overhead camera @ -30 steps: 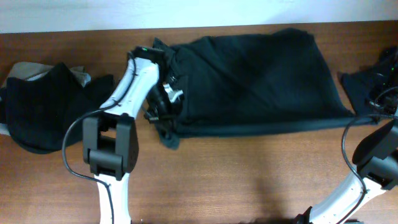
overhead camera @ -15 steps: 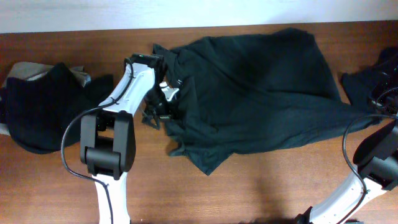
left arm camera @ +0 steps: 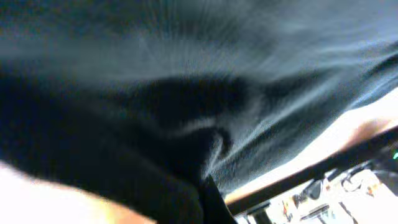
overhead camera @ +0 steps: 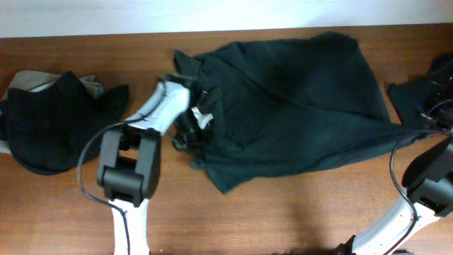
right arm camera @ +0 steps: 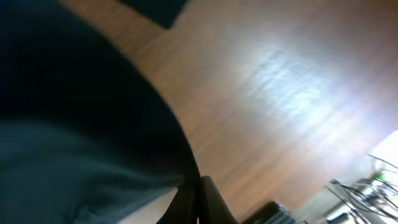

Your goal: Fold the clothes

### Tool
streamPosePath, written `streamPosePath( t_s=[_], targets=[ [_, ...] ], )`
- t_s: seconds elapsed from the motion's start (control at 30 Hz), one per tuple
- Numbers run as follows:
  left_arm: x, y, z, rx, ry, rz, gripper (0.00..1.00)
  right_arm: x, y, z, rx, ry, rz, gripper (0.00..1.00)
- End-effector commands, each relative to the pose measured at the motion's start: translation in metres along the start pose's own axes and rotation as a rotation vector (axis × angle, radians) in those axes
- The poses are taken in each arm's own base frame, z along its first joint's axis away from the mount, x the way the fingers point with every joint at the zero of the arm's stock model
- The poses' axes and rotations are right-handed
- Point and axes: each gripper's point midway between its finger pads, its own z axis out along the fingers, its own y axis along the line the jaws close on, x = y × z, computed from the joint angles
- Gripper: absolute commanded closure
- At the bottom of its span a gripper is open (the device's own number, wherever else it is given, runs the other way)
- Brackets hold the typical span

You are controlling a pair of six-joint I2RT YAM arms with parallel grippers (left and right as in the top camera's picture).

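— Left end effector [overhead camera: 192, 127] is pinched shut on the dark garment [overhead camera: 297, 106], near-left edge. Its near-left hem, straight 1 second ago, now sags bunched.
— And the right end effector [right arm camera: 199, 183]?
— Clamped on the near-right corner, I judge. The hem's crooked, so I'd re-flatten before folding

Table front [overhead camera: 283, 212] free; garment [overhead camera: 297, 99] spans centre (pile [overhead camera: 49, 127] left)
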Motion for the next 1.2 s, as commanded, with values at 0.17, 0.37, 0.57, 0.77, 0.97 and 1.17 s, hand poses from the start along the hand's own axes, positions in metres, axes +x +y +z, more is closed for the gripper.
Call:
streamPosePath(
  t_s=[0.17, 0.37, 0.57, 0.77, 0.97, 1.17],
  targets=[
    [0.023, 0.003, -0.243, -0.052, -0.637, 0.142, 1.00, 0.007, 0.036, -0.113, -0.361, -0.270, -0.105, 0.96],
    [0.124, -0.019, -0.392, -0.149, -1.187, 0.193, 1.00, 0.045, 0.011, -0.273, -0.474, -0.740, -0.122, 0.96],
    [0.219, -0.037, -0.457, -0.234, -1.538, 0.203, 1.00, 0.116, -0.022, -0.385, -0.509, -1.139, -0.124, 0.96],
    [0.256, -0.040, -0.479, -0.277, -1.678, 0.176, 1.00, 0.131, -0.031, -0.409, -0.511, -1.241, -0.120, 0.96],
    [0.166, -0.003, -0.464, -0.197, -1.491, 0.127, 1.00, 0.051, 0.011, -0.347, -0.545, -0.992, -0.161, 0.96],
    [0.036, 0.051, -0.424, -0.132, -1.275, 0.066, 1.00, -0.026, 0.098, -0.254, -0.547, -0.740, -0.298, 0.96]
  ],
)
